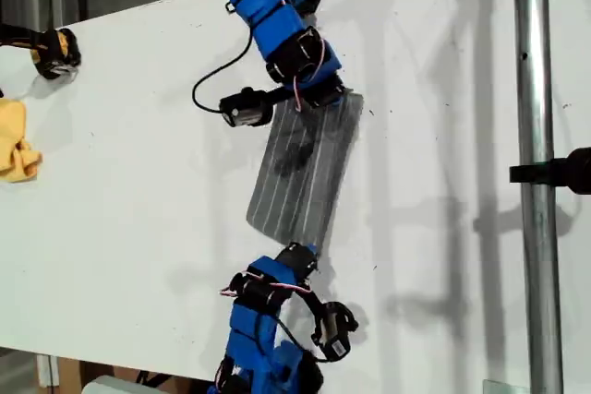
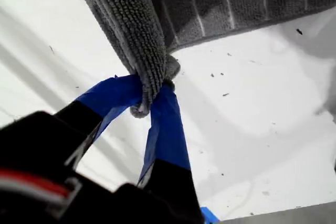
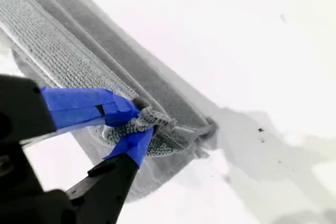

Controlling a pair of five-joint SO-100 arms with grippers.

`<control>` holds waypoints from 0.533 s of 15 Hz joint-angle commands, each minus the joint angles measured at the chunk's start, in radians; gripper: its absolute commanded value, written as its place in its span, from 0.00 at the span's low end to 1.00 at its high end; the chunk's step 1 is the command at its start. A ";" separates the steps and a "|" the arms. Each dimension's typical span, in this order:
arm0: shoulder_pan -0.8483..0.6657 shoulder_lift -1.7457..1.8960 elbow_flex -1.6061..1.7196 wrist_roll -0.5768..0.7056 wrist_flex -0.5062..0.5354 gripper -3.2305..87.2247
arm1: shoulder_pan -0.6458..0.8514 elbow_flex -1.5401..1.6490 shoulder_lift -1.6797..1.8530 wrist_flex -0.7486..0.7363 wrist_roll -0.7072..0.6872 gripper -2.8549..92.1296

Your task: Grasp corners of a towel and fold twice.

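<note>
The towel (image 1: pixel 305 168), dark grey with thin white stripes, is held stretched above the white table (image 1: pixel 120 228) between two blue arms. One arm's gripper (image 1: pixel 319 99) meets its far end and the other arm's gripper (image 1: pixel 297 251) its near end; the wrist views do not show which arm is which. My first gripper (image 2: pixel 149 100) is shut on a bunched corner (image 2: pixel 143 104), and the towel (image 2: pixel 210 3) is held off the table there. My second gripper (image 3: pixel 139 121) is shut on another corner (image 3: pixel 155 119), with the towel (image 3: pixel 63 61) stretching away from it.
A small yellow cloth (image 1: pixel 17 140) lies at the exterior view's left edge, below a black and yellow object (image 1: pixel 55 51). A metal pole (image 1: pixel 536 173) with a black clamp (image 1: pixel 563 171) runs down the exterior view's right side. The table's near edge passes just behind the lower arm.
</note>
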 commanded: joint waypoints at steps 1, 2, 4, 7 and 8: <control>-0.147 0.044 0.003 0.137 -0.014 0.02 | 0.066 0.124 0.189 0.034 0.012 0.03; -0.201 0.043 0.003 0.192 -0.029 0.02 | 0.104 0.189 0.253 0.037 0.015 0.03; -0.291 0.043 -0.026 0.291 -0.041 0.02 | 0.176 0.308 0.397 0.037 0.017 0.03; -0.399 -0.025 -0.098 0.426 -0.048 0.02 | 0.287 0.468 0.611 0.054 -0.005 0.03; -0.425 -0.057 -0.123 0.454 -0.049 0.02 | 0.331 0.515 0.678 0.055 -0.018 0.03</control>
